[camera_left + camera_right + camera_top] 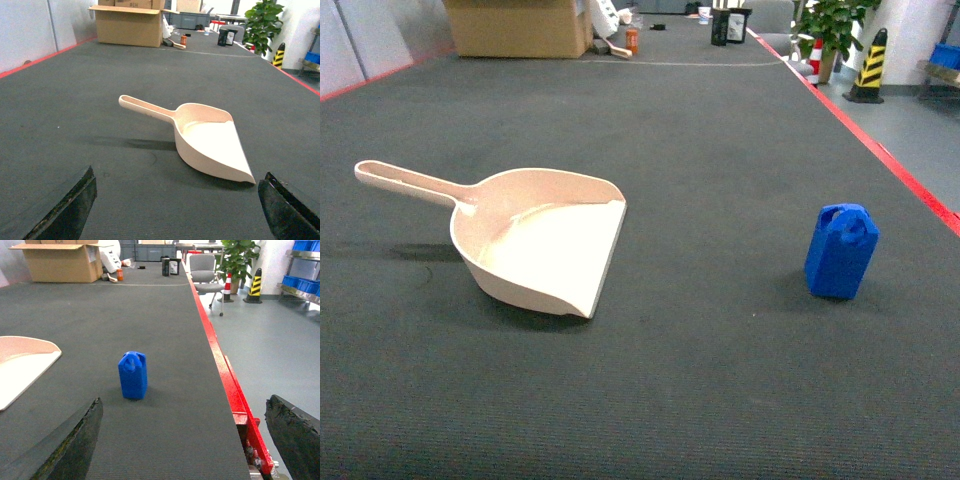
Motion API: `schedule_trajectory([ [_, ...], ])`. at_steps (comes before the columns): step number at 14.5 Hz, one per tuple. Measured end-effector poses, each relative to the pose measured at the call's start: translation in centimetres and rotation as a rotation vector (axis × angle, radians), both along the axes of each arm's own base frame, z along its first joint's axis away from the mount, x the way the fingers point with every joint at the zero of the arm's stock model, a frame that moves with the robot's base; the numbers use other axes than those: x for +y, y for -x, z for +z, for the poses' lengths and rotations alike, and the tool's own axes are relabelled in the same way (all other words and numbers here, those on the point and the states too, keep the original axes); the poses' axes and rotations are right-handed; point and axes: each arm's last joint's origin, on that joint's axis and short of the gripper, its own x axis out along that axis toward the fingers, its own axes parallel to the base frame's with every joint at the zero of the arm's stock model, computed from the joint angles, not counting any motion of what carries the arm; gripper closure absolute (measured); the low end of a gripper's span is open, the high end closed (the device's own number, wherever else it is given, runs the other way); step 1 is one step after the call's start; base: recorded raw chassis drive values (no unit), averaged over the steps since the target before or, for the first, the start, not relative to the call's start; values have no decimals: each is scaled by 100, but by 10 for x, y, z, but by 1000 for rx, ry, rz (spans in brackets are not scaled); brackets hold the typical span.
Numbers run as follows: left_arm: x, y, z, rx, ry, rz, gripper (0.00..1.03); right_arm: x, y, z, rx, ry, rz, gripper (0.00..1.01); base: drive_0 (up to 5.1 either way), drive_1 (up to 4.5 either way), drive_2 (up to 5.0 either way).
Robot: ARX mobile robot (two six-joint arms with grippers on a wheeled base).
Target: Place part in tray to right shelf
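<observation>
Cream-beige plastic makes up the dustpan-shaped tray (535,245), which lies flat on the dark grey carpet-like desk (700,160) toward the left of the head view, its long straight handle pointing away to the left and its wide flat lip facing right. Well apart from it, to the right, the small bright-blue jerrycan-shaped part (841,251) stands upright on the same surface, moulded handle on top, near the red edge strip (880,150) that borders the desk.

From the left wrist camera the tray (207,140) sits ahead of the left gripper (175,210), whose dark jaws stand wide apart at the bottom corners with nothing between them. From the right wrist camera the part (133,375) stands ahead of the right gripper (190,440), whose jaws are likewise spread wide and hold nothing; a corner of the tray (22,365) shows at the left edge.

At the far end of the desk are a cardboard box (518,27) and a few small items too distant to identify. Beyond the red edge, on the floor, stand a potted plant (832,25), an office chair (206,272) and a yellow-and-black post (868,65).
</observation>
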Motion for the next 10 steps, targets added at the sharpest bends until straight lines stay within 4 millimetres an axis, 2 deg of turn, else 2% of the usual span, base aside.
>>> schedule_trajectory([
  [10, 0, 0, 0, 0, 0, 0, 5, 0, 0, 0, 0, 0, 0, 3, 0, 0, 0],
])
